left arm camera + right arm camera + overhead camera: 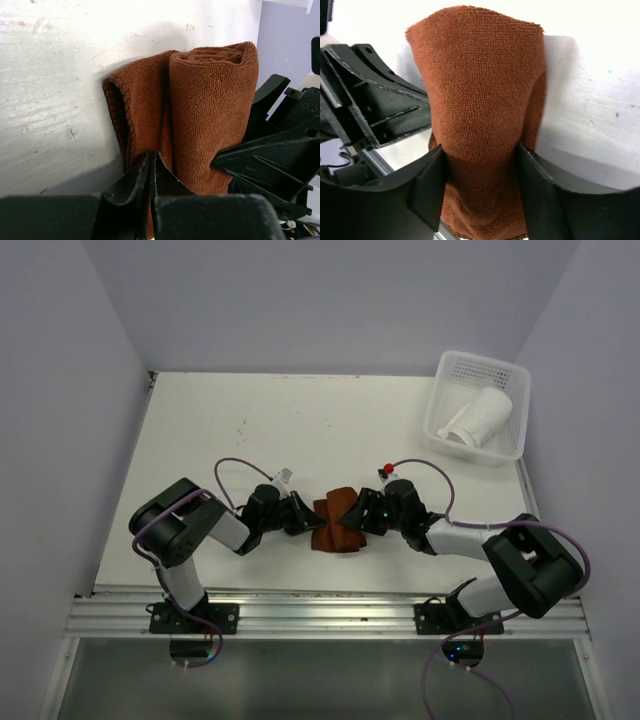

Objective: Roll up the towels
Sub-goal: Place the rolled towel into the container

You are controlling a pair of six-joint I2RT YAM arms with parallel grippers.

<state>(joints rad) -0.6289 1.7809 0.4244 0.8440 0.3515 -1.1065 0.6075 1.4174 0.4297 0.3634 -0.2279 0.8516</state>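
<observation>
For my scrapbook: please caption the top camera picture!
Left gripper and right gripper hold a brown towel; a rolled white towel sits in the basket.

White table: brown towel near front, basket far right

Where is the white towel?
From the top camera, the rolled white towel lies inside the white basket at the far right corner of the table.

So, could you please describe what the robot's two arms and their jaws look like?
Both the left arm and right arm have bulky black joints linked by white segments, and a thin purple cable loops beside each. The jaws are black, angular plastic with ribbed bracing. The right wrist carries a small red marker; the left, a white tab.
</observation>
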